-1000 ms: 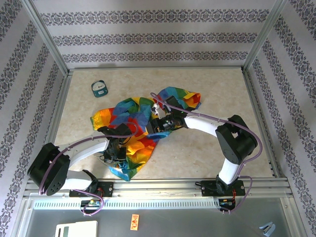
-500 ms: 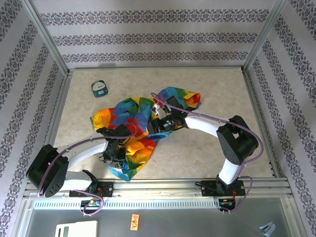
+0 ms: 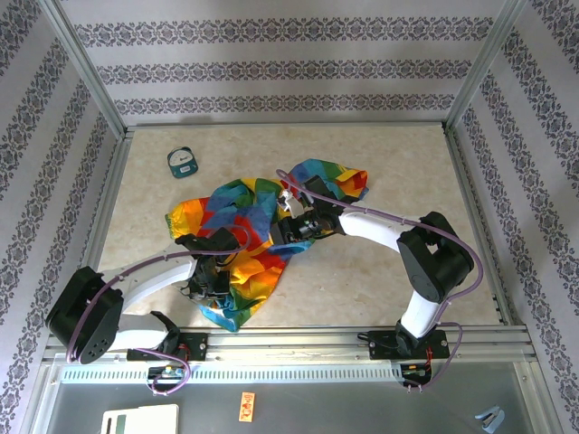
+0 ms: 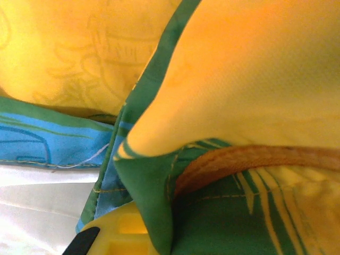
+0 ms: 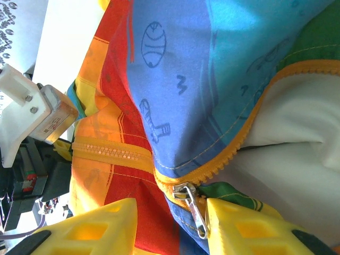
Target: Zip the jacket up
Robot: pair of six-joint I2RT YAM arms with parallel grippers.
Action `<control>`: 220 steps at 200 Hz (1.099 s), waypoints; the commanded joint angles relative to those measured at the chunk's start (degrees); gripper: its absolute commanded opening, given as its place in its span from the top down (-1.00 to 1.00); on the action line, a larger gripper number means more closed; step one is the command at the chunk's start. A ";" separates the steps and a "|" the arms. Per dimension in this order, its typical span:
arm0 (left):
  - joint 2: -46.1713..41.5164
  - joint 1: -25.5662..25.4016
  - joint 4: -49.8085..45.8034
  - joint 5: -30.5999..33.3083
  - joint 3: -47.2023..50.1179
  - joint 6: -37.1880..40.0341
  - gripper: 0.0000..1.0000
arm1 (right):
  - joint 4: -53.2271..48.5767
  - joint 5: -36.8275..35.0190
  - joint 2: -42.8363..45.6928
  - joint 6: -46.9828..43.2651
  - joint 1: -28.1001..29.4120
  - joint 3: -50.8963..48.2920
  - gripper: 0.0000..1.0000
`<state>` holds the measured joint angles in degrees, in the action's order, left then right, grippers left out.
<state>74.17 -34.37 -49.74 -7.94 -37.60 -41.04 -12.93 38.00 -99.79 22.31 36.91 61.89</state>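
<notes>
On the table (image 3: 380,163) we see the right gripper (image 5: 172,234) parted around the jacket (image 3: 237,237) zipper pull (image 5: 194,210); whether the left gripper (image 3: 210,273) holds, we cannot tell

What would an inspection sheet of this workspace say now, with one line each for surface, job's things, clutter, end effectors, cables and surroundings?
Surface: beige table, flat, no spills seen.
Job's things: jacket crumpled between the arms; zipper teeth parted above the slider.
Clutter: round teal gadget, far left, apart from the jacket.
End effectors: left end effector on the jacket, grip hidden by fabric; right end effector with fingers either side of the slider, grip unclear.
Cables: purple cables along both arms, one arcing over the jacket.
Surroundings: patterned walls; metal frame.
</notes>
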 commanded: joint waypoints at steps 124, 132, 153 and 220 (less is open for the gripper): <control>-1.48 0.86 -1.40 0.21 0.84 -1.15 1.00 | -6.98 -9.47 -5.52 -9.34 3.26 2.57 0.78; -1.61 0.86 -1.42 0.29 0.81 -1.24 1.00 | -7.53 -10.46 -5.21 -10.00 3.48 2.90 0.85; -2.08 0.87 -1.54 0.52 0.76 -1.37 1.00 | -8.66 -11.95 -4.14 -11.41 3.60 3.47 1.00; -3.46 0.87 -2.21 1.18 0.31 -1.33 1.00 | -10.18 -14.67 -1.74 -14.07 3.63 4.21 1.00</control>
<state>72.14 -34.37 -49.76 -7.90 -37.36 -41.10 -21.23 26.02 -104.40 10.46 40.03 64.66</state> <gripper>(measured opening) 0.032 0.051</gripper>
